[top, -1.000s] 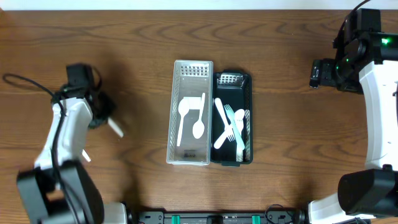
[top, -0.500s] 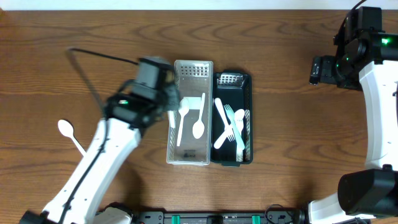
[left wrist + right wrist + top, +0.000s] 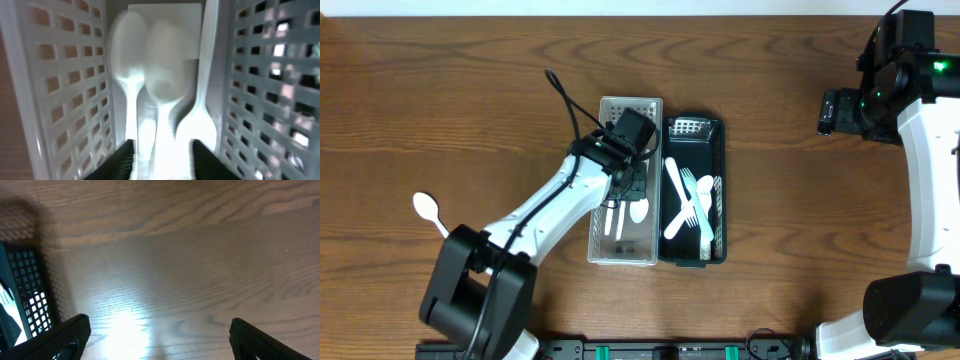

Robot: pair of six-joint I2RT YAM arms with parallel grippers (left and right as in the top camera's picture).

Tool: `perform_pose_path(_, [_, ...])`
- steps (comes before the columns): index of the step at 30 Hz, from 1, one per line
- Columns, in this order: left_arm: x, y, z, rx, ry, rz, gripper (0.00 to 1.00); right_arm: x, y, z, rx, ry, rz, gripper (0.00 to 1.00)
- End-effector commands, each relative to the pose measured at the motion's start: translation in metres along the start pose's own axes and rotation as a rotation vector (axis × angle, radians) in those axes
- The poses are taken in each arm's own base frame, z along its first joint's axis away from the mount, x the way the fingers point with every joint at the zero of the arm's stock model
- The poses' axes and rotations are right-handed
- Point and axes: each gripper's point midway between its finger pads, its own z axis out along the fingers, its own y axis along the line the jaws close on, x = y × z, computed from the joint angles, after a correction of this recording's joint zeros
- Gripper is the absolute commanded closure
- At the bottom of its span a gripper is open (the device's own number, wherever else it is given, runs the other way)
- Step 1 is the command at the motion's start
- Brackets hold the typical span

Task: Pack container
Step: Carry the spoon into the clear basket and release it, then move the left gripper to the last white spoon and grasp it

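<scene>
Wooden table carries two perforated baskets side by side at its centre. We take the white basket as the container to pack. The black basket touching its right wall holds a crossed pile of white cutlery.

The left gripper is inside the white basket, low, so pieces land flat along its length. Its jaws stand parted around a blurred handle, gripping nothing. Two spoons lie below it. The right gripper hangs released over bare wood at the far right, clear of the work.

One loose spoon remains at the table's left.

One second earlier the left arm was at that left side; the right arm is unchanged.
</scene>
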Motion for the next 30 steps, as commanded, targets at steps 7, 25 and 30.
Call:
perform_pose_path(7, [-0.066, 0.021, -0.094, 0.039, -0.269, 0.112, 0.33, -0.003, -0.001, 0.002, 0.01, -0.005, -0.014, 0.08])
perform_pose_path(25, [0.019, 0.308, -0.116, -0.337, -0.124, -1.01, 0.21, -0.002, -0.001, 0.002, 0.01, -0.003, -0.018, 0.07])
perform_pose_path(30, [0.049, 0.332, -0.073, -0.333, 0.021, -1.093, 0.21, -0.002, -0.001, 0.002, 0.01, -0.003, -0.018, 0.07])
